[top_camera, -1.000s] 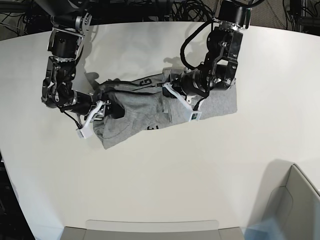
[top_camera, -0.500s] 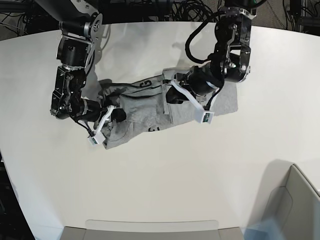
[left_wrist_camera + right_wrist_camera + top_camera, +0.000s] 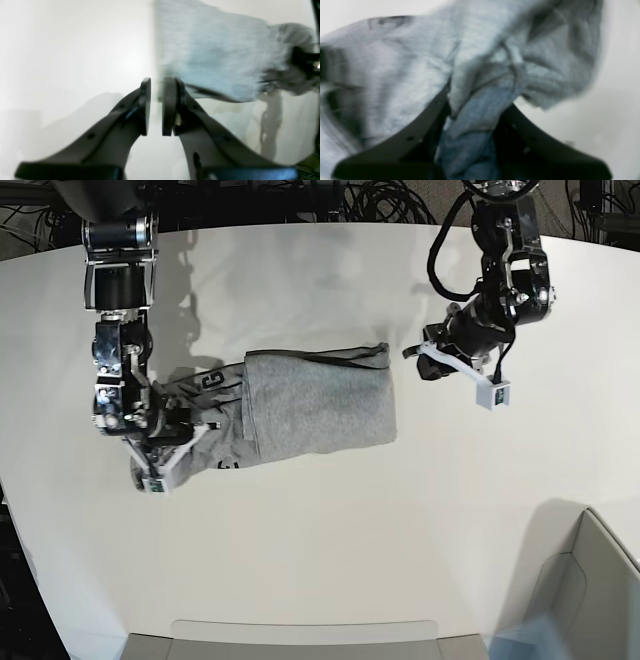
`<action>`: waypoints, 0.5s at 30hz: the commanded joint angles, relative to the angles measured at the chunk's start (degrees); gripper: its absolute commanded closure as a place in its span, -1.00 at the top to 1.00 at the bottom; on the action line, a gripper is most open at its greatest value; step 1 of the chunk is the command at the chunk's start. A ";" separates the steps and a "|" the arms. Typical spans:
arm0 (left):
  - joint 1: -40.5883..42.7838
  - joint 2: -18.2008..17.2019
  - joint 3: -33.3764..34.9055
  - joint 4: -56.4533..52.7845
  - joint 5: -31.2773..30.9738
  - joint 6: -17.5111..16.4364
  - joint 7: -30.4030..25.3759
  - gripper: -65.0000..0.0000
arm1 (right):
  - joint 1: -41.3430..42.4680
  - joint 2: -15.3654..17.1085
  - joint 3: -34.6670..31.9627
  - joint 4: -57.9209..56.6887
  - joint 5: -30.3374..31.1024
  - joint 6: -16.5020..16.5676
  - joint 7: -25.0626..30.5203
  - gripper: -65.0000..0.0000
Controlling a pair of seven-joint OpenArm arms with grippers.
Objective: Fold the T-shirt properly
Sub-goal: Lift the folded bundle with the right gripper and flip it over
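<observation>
Base: T-shirt [image 3: 300, 405] now folded over, left pincer [image 3: 455, 370] withdrawn

Both wrist views are motion-blurred. The heather-grey cotton T-shirt [image 3: 480, 62] smears into soft folds, hiding the black right gripper's [image 3: 472, 120] fingertips; it runs off the frame at 9 o'clock. Its black lettering [image 3: 212, 383] shows only partly in the base view.

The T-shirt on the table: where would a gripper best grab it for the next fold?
Probably the T-shirt's free corners along its straight edge nearest the left gripper, coming from that side. That end lies flat and smooth; the other is bunched in the right gripper.
</observation>
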 commanded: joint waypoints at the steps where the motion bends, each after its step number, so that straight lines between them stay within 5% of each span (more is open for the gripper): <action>1: -0.51 -1.01 -0.63 0.90 -0.74 -0.15 -0.27 -0.75 | 0.56 -0.26 -3.05 3.25 1.43 -1.87 0.63 -1.00; 7: 0.46 -3.56 -3.88 0.90 -0.74 -0.07 -0.19 -0.75 | 0.30 -0.08 -20.28 10.99 1.43 -16.37 -3.77 -1.00; 12: 0.81 -3.91 -6.78 0.90 -0.74 -0.15 3.33 -0.75 | 2.06 -0.08 -29.86 15.30 1.43 -23.93 -4.82 -1.00; 15: 0.72 -3.91 -6.78 0.81 -0.48 -0.15 3.59 -0.75 | 3.73 -0.34 -33.11 15.03 1.43 -25.43 -5.26 -1.00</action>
